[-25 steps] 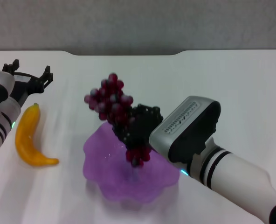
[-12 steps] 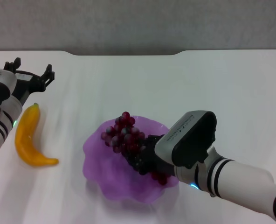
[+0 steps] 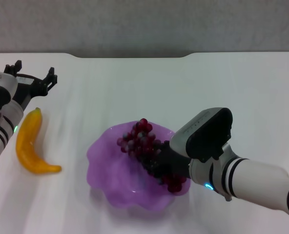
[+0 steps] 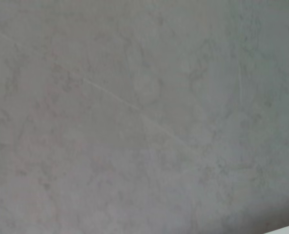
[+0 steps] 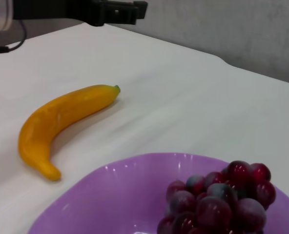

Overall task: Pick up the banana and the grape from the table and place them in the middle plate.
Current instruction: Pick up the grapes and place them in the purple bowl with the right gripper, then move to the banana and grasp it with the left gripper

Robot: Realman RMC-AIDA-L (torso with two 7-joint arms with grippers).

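Two fruits, one dish, on a wide white table (image 3: 222, 87), w/ both arms in view. Biggest item after that was the purple plate (image 3: 108, 170), roughly centre of the head view, its wavy rim keeping contents in. Banana (image 3: 27, 144) lay flat on the table at about 9 o'clock from the plate, well apart from it, not yet picked. Grape (image 3: 147, 151) bunch sat inside the plate, toward its 3 o'clock side, stretching from middle to rim. Right gripper (image 3: 159, 158) was low over the plate at that side, against the bunch; its claw was buried in grapes, so I cannot tell if it gripped or had let go. Left gripper (image 3: 30, 80) hovered at about 12 o'clock of the banana, claw spread wide, nothing in it, can't tell if lined up for the banana pickup.
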